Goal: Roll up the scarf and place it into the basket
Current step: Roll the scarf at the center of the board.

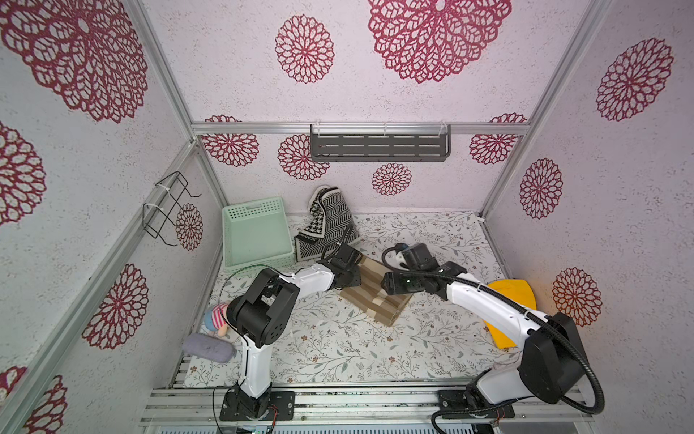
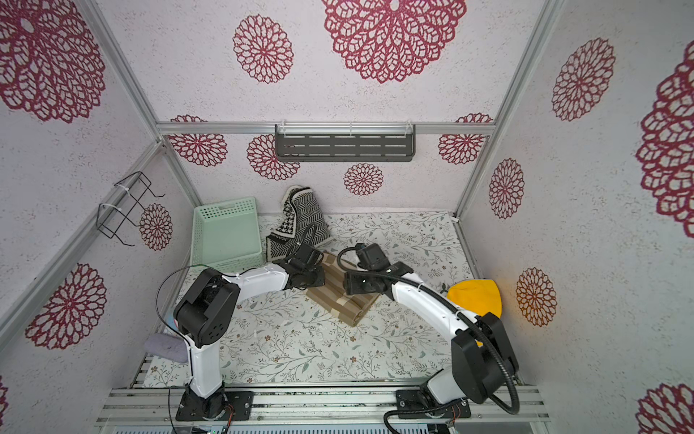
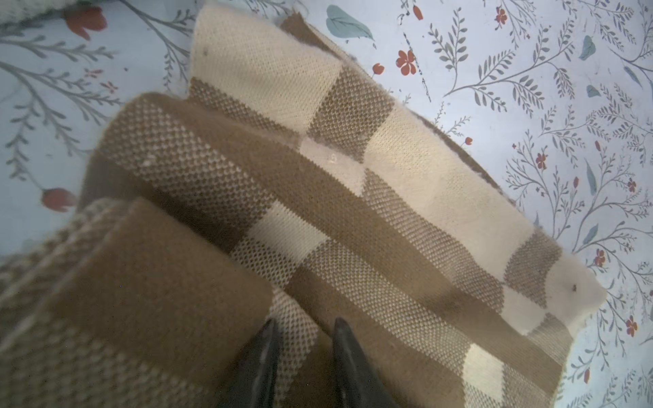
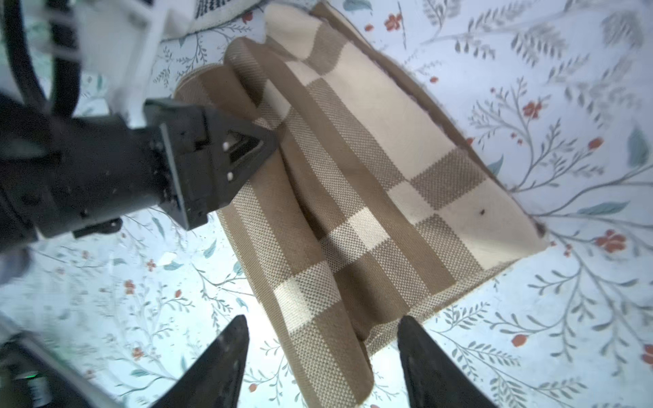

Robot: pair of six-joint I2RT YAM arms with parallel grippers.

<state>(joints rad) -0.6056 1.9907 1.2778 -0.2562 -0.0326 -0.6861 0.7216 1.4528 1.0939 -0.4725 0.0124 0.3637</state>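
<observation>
Inside the flower-papered booth, on the floral table (image 1: 338, 349), the checked scarf (image 1: 364, 293) is lying partly rolled, near the empty basket (image 1: 259, 236). Your right jaws are standing wide over its loose end. The left jaws are sitting narrow at the roll, grip unclear. You should be keeping the roll tight and square.

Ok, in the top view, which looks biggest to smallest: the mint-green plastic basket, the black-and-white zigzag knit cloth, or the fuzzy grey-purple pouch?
1. mint-green plastic basket, biggest.
2. black-and-white zigzag knit cloth, somewhat smaller and bunched up.
3. fuzzy grey-purple pouch, clearly smallest.
</observation>
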